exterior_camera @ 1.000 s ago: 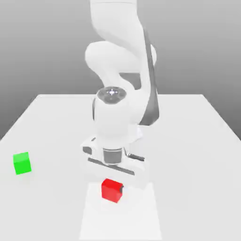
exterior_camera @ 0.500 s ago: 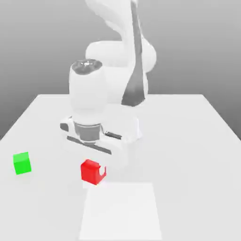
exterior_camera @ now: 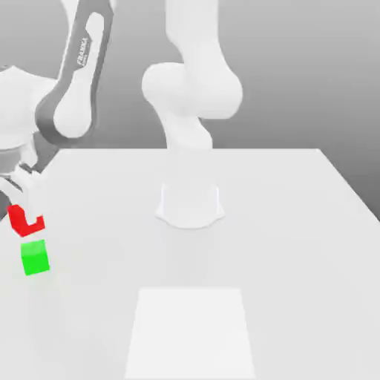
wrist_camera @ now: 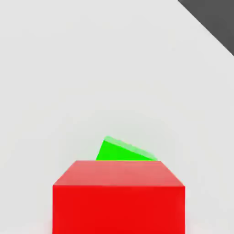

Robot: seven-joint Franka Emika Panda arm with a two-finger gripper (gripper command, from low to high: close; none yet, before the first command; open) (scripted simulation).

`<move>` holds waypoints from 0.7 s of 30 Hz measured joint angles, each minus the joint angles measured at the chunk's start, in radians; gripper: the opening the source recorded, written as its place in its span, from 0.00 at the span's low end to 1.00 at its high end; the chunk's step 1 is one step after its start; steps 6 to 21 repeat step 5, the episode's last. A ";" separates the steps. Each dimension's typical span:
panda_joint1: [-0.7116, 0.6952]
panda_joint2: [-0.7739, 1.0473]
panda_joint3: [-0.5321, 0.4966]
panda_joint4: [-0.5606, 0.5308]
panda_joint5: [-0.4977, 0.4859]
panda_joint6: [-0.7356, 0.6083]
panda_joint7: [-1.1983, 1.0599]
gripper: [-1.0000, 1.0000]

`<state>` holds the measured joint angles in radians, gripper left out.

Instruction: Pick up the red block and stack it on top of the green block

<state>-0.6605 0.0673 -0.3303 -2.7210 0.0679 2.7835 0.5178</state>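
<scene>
Jaws [exterior_camera: 27, 217] grip red block [exterior_camera: 18, 221] above green block [exterior_camera: 35, 257]; offset hard to judge, prob. needs centring + squaring b4 a gentle lowering.

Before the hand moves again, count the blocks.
2: the red block, held in the hand; the green block, on the table below it.
</scene>
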 joint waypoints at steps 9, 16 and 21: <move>-0.014 0.067 0.030 0.004 0.070 0.058 -0.052 1.00; -0.014 0.067 0.030 0.004 0.070 0.058 -0.052 1.00; -0.014 0.067 0.030 0.004 0.070 0.058 -0.052 1.00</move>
